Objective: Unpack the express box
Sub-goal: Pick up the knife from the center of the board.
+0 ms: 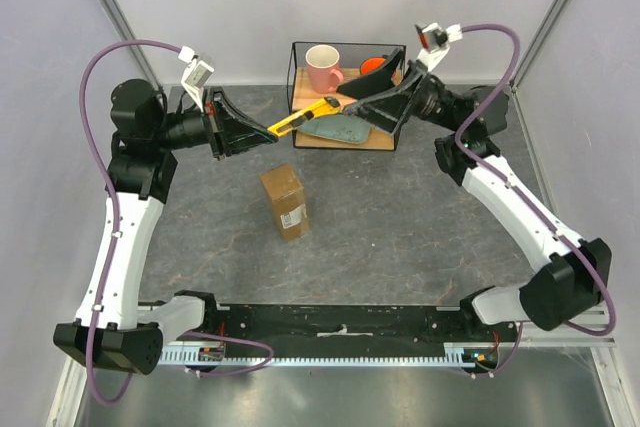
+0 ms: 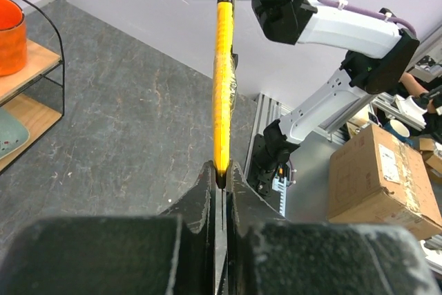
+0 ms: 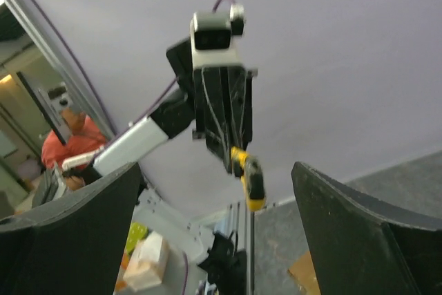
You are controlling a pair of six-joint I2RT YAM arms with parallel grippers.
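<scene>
A: L gripper?
B: L gripper clenched on one end of the knife, holding it above the table, other end pointing R
A: Box?
B: Box lies flat mid-table, nearer the bases than the knife, label on its near half, apart from both grippers
A: R side?
B: Rack w/ pink mug at the back. R gripper in front of it, fingers spread wide at the knife's far end; touching or not, can't tell
</scene>
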